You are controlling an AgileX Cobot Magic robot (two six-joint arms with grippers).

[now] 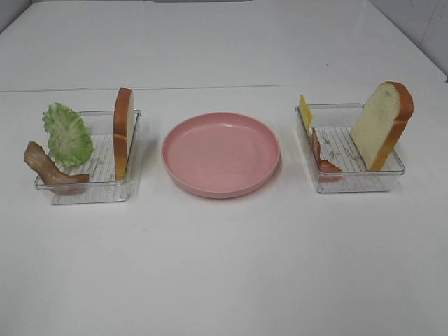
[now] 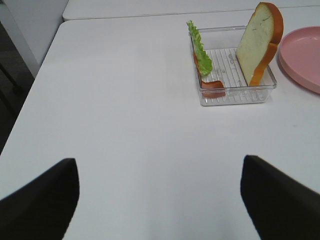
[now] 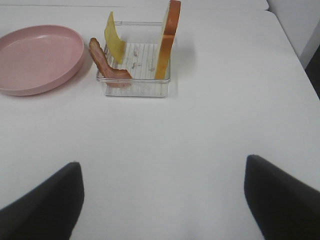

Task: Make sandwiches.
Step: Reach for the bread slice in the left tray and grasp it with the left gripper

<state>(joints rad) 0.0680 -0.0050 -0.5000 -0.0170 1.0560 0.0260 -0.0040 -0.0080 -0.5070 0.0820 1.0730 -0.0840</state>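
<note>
The sandwich parts stand apart in two clear trays. The left tray (image 1: 87,190) holds a green lettuce leaf (image 1: 68,134), a bacon strip (image 1: 49,168) and an upright bread slice (image 1: 124,133). The right tray (image 1: 350,183) holds a yellow cheese slice (image 1: 305,112), a bacon strip (image 1: 323,157) and a leaning bread slice (image 1: 383,126). My left gripper (image 2: 159,165) is open and empty, well short of the lettuce (image 2: 201,50) and bread (image 2: 257,42). My right gripper (image 3: 162,167) is open and empty, well short of the cheese (image 3: 115,44) and bread (image 3: 167,40). Neither gripper shows in the exterior view.
A round pink plate (image 1: 220,154) with nothing on it sits between the trays on the white table. It also shows in the left wrist view (image 2: 302,55) and the right wrist view (image 3: 40,57). The table's left edge (image 2: 35,85) drops off beside the left arm.
</note>
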